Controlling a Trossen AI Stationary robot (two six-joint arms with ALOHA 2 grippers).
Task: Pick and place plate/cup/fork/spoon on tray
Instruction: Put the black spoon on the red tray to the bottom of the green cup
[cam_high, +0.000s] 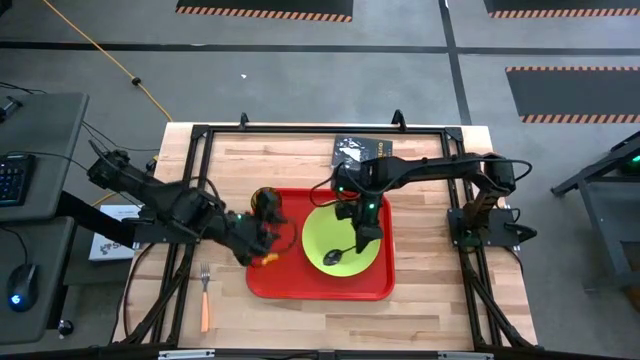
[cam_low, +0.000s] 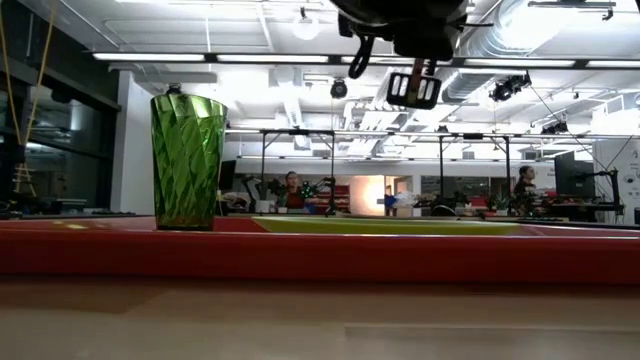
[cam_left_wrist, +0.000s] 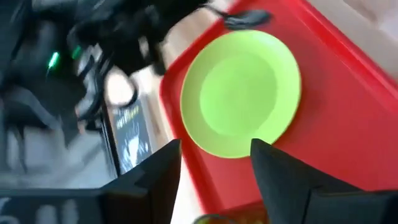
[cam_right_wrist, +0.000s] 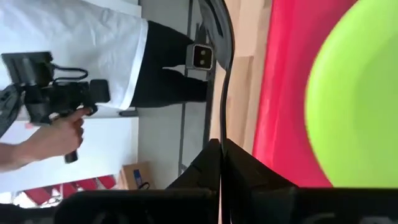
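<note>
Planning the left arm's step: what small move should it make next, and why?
Probably swing the open left gripper toward the fork, the only piece off the tray; the cup stands on it, and the right gripper holds the spoon above the plate.

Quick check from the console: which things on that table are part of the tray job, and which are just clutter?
Job:
tray
plate, on tray
cup, on tray
spoon, above plate, held by right gripper
fork, on table beside tray

Clutter:
dark book
</note>
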